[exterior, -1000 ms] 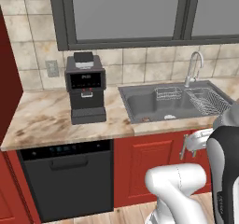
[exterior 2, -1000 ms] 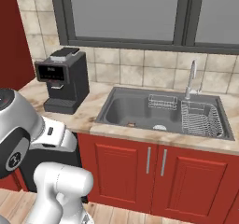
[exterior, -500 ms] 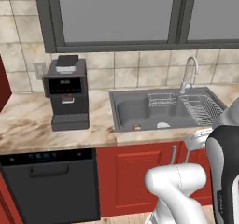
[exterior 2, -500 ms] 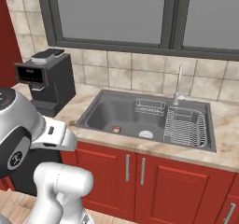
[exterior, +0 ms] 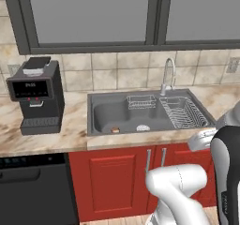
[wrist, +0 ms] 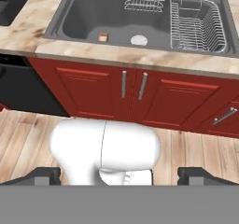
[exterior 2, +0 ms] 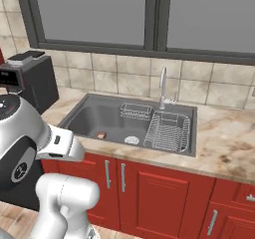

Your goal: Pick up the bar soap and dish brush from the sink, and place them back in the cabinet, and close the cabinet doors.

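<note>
A black coffee machine [exterior: 38, 95] stands on the marble counter [exterior: 75, 125] left of the sink [exterior: 105, 114], and the bar soap [exterior: 115, 130] lies on the basin floor near its front wall, just left of the round white drain [exterior: 143, 127]. Right of the drain sit the wire racks [exterior: 183, 112], with the silver faucet [exterior: 167, 74] behind them. In the hand view the gripper [wrist: 122, 175] hangs above the wooden floor with its finger tips [wrist: 44, 174] spread wide, holding nothing

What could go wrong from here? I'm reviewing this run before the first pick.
The bar soap is tiny and lies flat on the floor of the sink, near its front wall, so the open end effector may struggle to close on it. The wire racks crowd the right side, leaving less room for the reach.
</note>
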You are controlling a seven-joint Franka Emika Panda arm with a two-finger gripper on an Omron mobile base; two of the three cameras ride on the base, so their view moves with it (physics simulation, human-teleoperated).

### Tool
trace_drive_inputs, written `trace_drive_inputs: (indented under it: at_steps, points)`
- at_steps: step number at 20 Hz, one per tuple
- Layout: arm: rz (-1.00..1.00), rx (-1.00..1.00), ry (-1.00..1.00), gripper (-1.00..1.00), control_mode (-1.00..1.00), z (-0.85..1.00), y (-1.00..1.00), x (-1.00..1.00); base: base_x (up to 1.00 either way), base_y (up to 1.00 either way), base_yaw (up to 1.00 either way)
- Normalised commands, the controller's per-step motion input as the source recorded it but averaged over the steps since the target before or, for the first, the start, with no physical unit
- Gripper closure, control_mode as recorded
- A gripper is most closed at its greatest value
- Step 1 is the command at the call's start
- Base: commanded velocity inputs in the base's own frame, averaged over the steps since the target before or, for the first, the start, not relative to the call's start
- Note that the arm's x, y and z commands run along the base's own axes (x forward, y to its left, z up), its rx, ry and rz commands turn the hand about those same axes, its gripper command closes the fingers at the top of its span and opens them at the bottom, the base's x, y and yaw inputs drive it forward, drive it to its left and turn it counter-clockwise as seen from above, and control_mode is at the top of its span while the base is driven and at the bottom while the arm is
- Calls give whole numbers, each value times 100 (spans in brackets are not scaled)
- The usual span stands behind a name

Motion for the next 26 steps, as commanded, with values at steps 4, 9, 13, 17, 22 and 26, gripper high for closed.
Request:
trace_drive_inputs:
  at_steps: [4, 9, 13, 17, 22, 26]
  points:
    - [0, 0, 0, -100, 100, 0, 0, 0, 52, 0, -8]
    - [0, 0, 0, -100, 100, 0, 0, 0, 62, 6, -9]
    - [0, 0, 0, -100, 100, 0, 0, 0, 64, 19, -10]
    - [0, 0, 0, -100, 100, 0, 0, 0, 63, 25, -8]
    - [0, 0, 0, -100, 100, 0, 0, 0, 22, 19, -3]
    - [0, 0, 0, -100, 100, 0, 0, 0, 0, 14, 0]
